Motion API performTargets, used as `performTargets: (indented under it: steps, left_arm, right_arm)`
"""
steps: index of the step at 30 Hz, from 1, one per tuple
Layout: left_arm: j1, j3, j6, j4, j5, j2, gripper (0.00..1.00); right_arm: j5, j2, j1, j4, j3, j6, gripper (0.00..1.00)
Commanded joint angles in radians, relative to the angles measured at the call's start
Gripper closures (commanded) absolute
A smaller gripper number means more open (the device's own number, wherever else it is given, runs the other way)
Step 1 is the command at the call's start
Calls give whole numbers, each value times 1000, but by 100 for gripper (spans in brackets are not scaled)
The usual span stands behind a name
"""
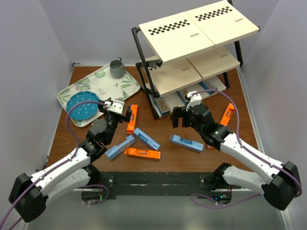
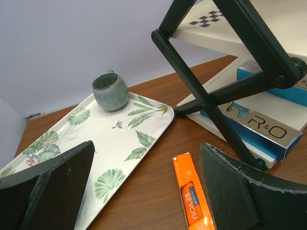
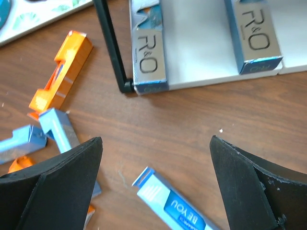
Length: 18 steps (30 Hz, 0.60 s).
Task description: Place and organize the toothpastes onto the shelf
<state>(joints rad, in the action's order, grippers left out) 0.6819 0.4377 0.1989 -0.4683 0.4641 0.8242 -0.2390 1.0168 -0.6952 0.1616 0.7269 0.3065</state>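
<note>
Several toothpastes lie loose on the table: an orange carton [image 1: 132, 118], two blue ones [image 1: 147, 138] [image 1: 120, 147], an orange one [image 1: 142, 153], a blue one [image 1: 186, 143] and an orange one [image 1: 227, 115] at the right. Silver cartons [image 1: 160, 103] lie on the lowest board of the shelf [image 1: 192, 33]. My left gripper [image 1: 125, 115] is open and empty above the orange carton [image 2: 193, 201]. My right gripper [image 1: 178, 116] is open and empty, above and just behind the blue carton [image 3: 175, 206], facing the silver cartons [image 3: 149, 57] [image 3: 256, 38].
A leaf-patterned white tray [image 1: 103, 86] at the back left holds a grey cup [image 1: 116, 68] and a blue disc [image 1: 82, 106]. The shelf's black frame leg [image 2: 216, 91] stands close to the right of my left gripper. Walls close in on both sides.
</note>
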Motion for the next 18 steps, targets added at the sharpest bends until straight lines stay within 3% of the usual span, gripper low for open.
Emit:
performTargets:
  steps: [1, 9, 18]
  left_arm:
    - [-2, 55, -44, 8, -19, -17, 3]
    - [-2, 65, -70, 43, -42, -33, 2]
    - [2, 75, -99, 103, -38, -34, 3]
  right_arm:
    - [150, -17, -4, 107, 48, -30, 2]
    - [306, -8, -16, 101, 19, -29, 2]
    - [250, 135, -185, 18, 19, -18, 4]
